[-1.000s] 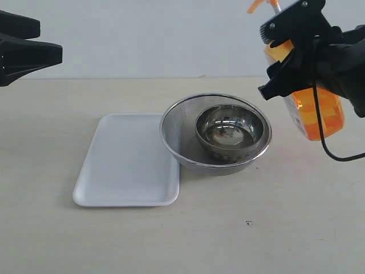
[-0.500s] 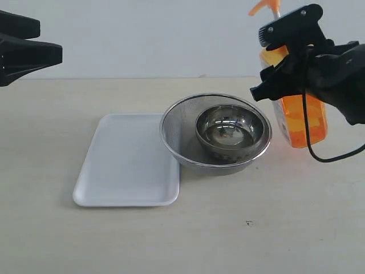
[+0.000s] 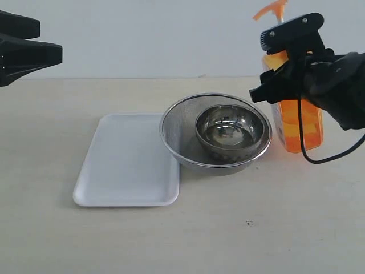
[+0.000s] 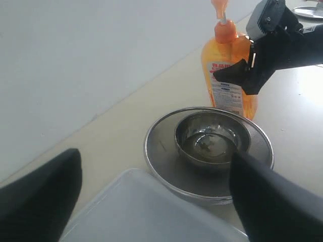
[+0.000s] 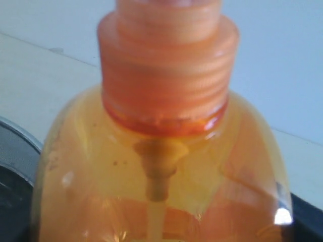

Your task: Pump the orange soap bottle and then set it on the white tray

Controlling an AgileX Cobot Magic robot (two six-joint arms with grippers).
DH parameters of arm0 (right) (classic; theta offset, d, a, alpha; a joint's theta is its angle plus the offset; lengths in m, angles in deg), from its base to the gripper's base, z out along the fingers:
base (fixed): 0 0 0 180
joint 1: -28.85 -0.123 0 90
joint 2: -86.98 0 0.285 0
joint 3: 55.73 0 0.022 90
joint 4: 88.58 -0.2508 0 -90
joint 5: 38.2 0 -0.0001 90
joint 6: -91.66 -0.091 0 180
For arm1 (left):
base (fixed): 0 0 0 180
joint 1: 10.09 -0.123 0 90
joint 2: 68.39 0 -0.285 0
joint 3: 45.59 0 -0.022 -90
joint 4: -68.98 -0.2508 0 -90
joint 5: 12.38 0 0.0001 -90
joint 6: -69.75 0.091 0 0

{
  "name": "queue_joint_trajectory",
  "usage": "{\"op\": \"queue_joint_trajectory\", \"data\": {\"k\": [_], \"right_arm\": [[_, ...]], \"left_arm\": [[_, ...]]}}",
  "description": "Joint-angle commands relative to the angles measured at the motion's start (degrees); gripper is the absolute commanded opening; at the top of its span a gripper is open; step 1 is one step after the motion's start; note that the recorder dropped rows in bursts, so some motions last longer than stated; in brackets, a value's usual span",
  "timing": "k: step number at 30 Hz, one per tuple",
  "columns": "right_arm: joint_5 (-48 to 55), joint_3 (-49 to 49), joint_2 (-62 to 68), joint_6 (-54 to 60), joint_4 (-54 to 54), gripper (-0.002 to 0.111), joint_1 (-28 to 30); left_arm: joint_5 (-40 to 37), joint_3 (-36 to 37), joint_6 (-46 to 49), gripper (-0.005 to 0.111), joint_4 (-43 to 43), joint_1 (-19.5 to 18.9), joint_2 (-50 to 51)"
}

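Orange soap bottle (image 5: pixel 160 171), very close

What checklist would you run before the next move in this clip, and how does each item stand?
1. Right pincer shut on the orange soap bottle: ok, it clamps the shoulder.
2. Bottle upright on the table: ok.
3. Pump head free to press: ok, nothing above it.
4. Left pincer near the pump: not ok, open and far off on the other side.
5. White tray free: ok, bare, though the strainer crowds its edge nearest the bottle.
6. Straight path to the tray: not ok, strainer and steel bowl stand between.
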Motion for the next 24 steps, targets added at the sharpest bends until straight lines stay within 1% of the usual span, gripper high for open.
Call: {"op": "queue_joint_trajectory", "data": {"k": [1,6,24], "right_arm": [[-3.99,-1.02,-0.87,1.38,2.15,0.0,-0.02],[-1.66,-1.02,-0.87,5.11,2.23,0.0,-0.02],[-1.36,-1.02,-0.87,5.11,2.23,0.0,-0.02]], "left_arm": [[-0.13,0.24,0.08,0.074,0.11,-0.2,-0.41],[-0.24,0.24,0.08,0.074,0.11,-0.2,-0.41],[-0.11,0.24,0.08,0.074,0.11,-0.2,-0.41]]}}
